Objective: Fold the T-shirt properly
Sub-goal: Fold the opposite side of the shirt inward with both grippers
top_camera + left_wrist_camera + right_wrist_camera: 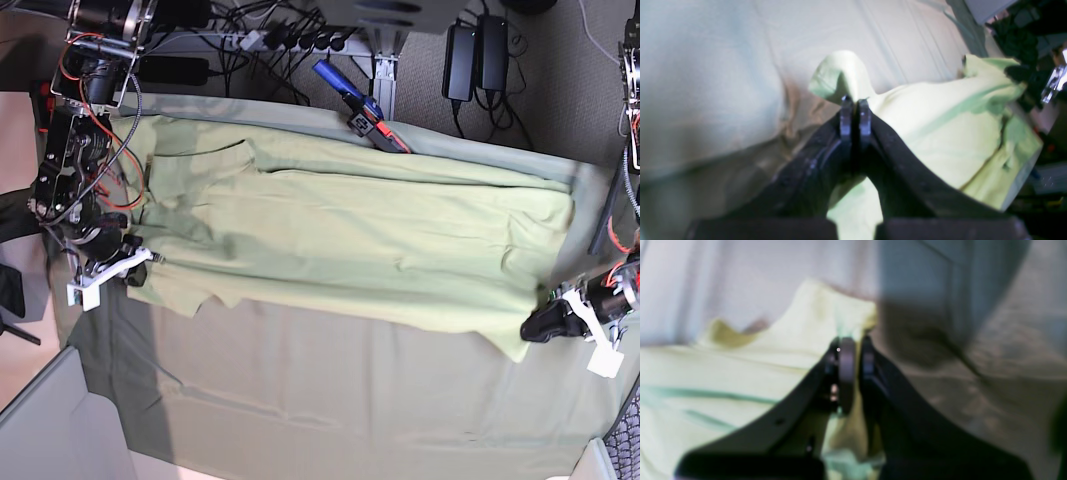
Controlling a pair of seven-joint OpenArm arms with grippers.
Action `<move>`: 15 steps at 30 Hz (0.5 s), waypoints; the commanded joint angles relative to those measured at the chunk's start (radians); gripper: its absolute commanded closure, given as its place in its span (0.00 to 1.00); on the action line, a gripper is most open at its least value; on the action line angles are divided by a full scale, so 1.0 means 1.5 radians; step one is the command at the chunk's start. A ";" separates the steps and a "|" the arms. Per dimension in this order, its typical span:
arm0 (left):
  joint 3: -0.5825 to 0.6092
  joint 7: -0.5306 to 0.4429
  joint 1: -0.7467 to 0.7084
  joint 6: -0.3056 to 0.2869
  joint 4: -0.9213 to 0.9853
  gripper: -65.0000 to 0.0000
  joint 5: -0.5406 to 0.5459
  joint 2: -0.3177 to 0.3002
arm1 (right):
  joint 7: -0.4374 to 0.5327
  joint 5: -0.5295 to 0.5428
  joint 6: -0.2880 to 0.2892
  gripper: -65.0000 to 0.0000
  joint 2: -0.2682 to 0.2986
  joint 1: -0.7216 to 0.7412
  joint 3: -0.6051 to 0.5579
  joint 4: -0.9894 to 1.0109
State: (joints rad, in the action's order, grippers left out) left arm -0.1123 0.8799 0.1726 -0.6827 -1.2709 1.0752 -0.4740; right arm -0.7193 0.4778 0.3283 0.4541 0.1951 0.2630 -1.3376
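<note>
The pale yellow-green T-shirt (350, 240) lies stretched lengthwise across the table in the base view. My left gripper (543, 325), at that view's right, sits at the shirt's lower right corner. In the left wrist view the left gripper (855, 100) is shut, with a raised peak of the T-shirt (940, 126) pinched between its tips. My right gripper (135, 272), at the base view's left, is at the shirt's lower left edge. In the blurred right wrist view the right gripper (853, 340) is shut on a lifted fold of the T-shirt (723, 373).
A duller grey-green table cloth (330, 390) covers the table under the shirt. A blue-handled tool (360, 110) lies at the far edge, beside power adapters (475, 50) and cables. A grey panel (60, 430) stands at the near left corner.
</note>
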 commanded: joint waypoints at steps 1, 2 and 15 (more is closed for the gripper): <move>-0.004 -0.008 0.003 -0.010 -0.019 1.00 0.014 -0.011 | 0.012 0.006 0.026 1.00 0.020 0.003 0.007 -0.019; -0.004 -0.007 -0.006 -0.010 -0.023 1.00 0.014 -0.013 | 0.012 0.009 0.026 1.00 0.024 -0.005 0.010 -0.024; -0.004 0.031 -0.081 -0.010 -0.024 1.00 0.018 -0.017 | 0.005 0.038 0.026 1.00 0.037 -0.087 0.036 -0.029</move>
State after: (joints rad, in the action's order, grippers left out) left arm -0.1112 0.9390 0.0383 -0.6827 -1.2903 1.0786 -0.4797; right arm -0.7307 0.5308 0.3283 0.4847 0.0486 0.3035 -1.3651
